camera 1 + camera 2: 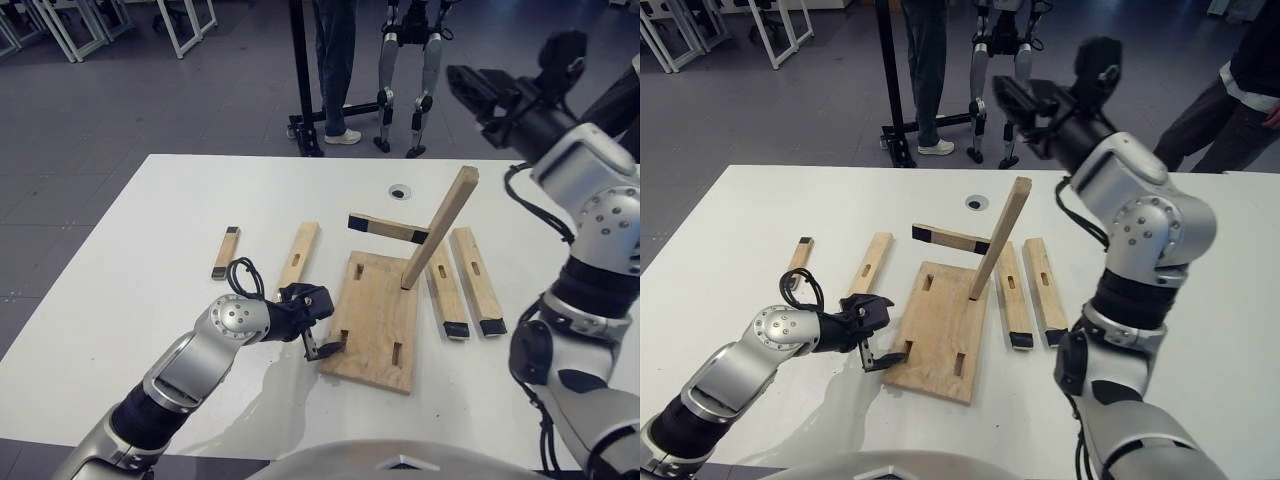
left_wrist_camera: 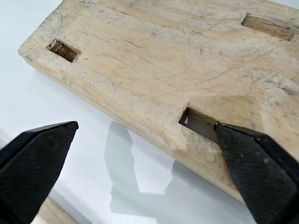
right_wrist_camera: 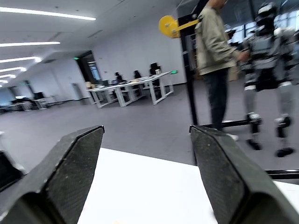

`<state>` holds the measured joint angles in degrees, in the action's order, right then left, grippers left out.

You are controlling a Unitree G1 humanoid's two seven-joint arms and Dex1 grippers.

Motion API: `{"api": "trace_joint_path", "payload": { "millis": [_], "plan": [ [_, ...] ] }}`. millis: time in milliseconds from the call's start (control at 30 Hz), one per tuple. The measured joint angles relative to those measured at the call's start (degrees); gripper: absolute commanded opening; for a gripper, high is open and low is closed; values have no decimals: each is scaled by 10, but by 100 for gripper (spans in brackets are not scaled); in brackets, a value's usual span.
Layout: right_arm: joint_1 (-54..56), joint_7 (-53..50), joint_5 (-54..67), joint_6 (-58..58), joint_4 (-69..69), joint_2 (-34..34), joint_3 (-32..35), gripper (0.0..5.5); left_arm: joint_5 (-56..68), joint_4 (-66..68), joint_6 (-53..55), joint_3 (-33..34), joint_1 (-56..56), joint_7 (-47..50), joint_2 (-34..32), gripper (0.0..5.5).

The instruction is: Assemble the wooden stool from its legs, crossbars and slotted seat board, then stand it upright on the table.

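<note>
The slotted seat board (image 1: 378, 310) lies flat mid-table. One leg (image 1: 440, 228) stands tilted in its far right slot, and a dark-tipped crossbar (image 1: 386, 227) juts left from that leg. Two more legs (image 1: 445, 295) (image 1: 478, 282) lie right of the board. Another leg (image 1: 298, 257) and a short piece (image 1: 226, 251) lie to its left. My left gripper (image 1: 322, 347) is open at the board's near left corner. In the left wrist view one fingertip (image 2: 243, 154) rests by a slot of the board (image 2: 163, 60). My right gripper (image 1: 472, 88) is open, held high over the far right of the table.
The white table (image 1: 150, 260) has a small round hole (image 1: 400, 190) near its far edge. Behind the table stand a black post (image 1: 300, 70), a person and a second humanoid robot (image 1: 405, 60). The table's left part and near right corner are bare.
</note>
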<state>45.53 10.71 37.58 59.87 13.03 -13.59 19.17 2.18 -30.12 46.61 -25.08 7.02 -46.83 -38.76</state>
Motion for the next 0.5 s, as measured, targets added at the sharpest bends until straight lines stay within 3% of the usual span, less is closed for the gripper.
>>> {"api": "trace_joint_path", "payload": {
  "millis": [167, 333, 400, 500],
  "plan": [
    [2, -44, 6, 4, 4, 7, 6, 338, 4, 4, 0, -1, 3, -1, -1, 539],
    [141, -96, -11, -125, 41, -2, 36, 338, 5, 4, -1, -2, 3, 1, -2, 539],
    [88, -126, 11, -87, 65, 34, 30, 338, 4, 5, -1, -4, 1, 9, -1, 539],
    [-112, -130, 6, -80, 78, 100, -30, 338, 10, 0, -5, -4, 4, 8, -1, 539]
  ]
}}
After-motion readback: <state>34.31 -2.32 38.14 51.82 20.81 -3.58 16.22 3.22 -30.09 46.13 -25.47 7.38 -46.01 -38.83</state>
